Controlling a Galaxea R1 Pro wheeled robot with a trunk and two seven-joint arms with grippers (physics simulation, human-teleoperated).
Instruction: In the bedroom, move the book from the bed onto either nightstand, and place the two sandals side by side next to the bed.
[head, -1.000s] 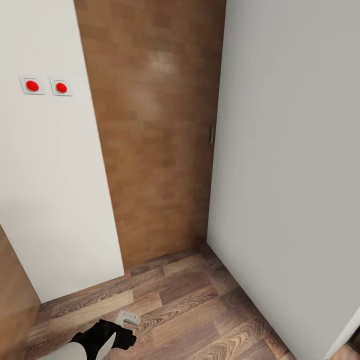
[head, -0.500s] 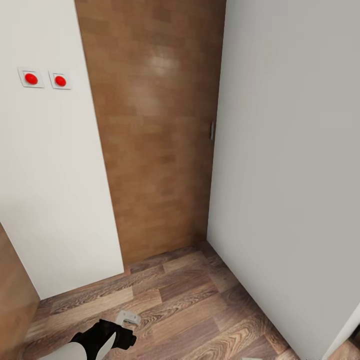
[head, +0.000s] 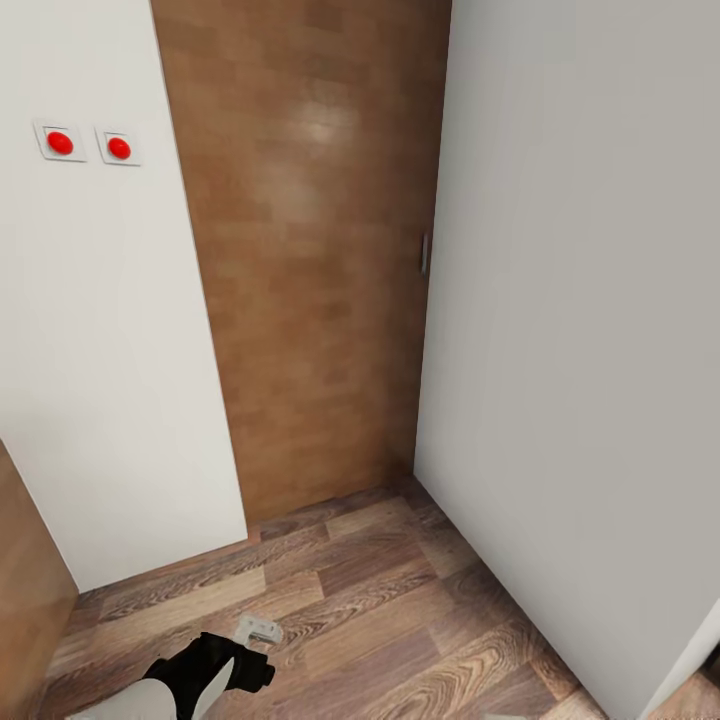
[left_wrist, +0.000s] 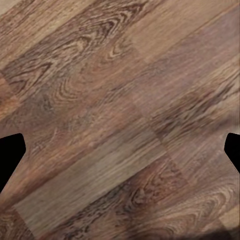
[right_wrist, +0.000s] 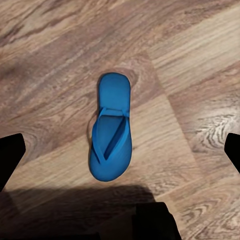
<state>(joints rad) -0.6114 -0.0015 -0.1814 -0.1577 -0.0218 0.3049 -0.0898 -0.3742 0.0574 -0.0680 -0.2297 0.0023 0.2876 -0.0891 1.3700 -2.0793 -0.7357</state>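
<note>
here, close to the robot, the left gripper (head: 258, 630) shows at the low edge of the head view, a pale small part at the end of a black wrist and a white arm (head: 150, 698), hanging over the wood-plank floor (head: 400, 600). in the left wrist view the two dark fingertips (left_wrist: 10, 155) stand far apart at both edges of the picture, so this claw is wide open and has nothing in it; between them there is bare plank floor. in the right wrist view the right gripper (right_wrist: 120, 155) is also spread wide, its dark fingertips (right_wrist: 11, 155) at the two sides, and it holds nothing. under it, on the floor, lies one blue sandal (right_wrist: 111, 127), flat with the sole down and the thin toe straps up. the sandal is between the two fingertips in the picture but it touches neither of them, and a dark shadow falls on the planks just beside one end of it. farther away, in the head view, the floor runs up to a narrow corner. on the left stands a white wall panel (head: 100, 380) with two red round buttons (head: 60, 143) side by side on pale plates. in the middle, behind, is a brown wooden door (head: 310, 250) with a small metal handle (head: 424, 254) at its right edge. on the right a big white wall (head: 580, 350) closes the view.
</note>
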